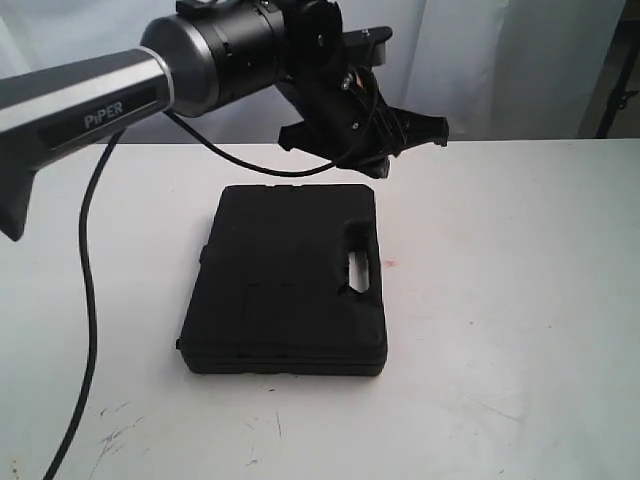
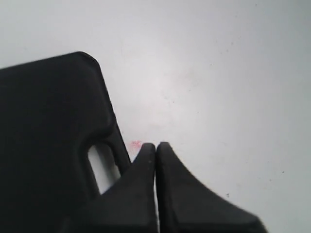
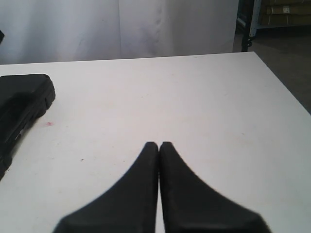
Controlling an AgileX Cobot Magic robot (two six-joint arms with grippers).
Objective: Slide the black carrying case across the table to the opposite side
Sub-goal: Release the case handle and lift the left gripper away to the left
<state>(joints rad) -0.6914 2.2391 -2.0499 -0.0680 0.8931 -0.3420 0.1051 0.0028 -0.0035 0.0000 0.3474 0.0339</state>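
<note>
While the left fingers (image 2: 141, 194) are pressed together on nothing, the black carrying case (image 2: 48, 136) lies flat just beside them, handle side nearest, with a red spot (image 2: 136, 144) at their tips on the white worktop (image 2: 218, 73). The right fingers (image 3: 141, 194), also closed and empty, are well apart from it. The slide seems largely left to do.

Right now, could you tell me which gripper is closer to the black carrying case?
The left gripper, shut, with its tips right beside the black carrying case; the right gripper sits farther off.
</note>
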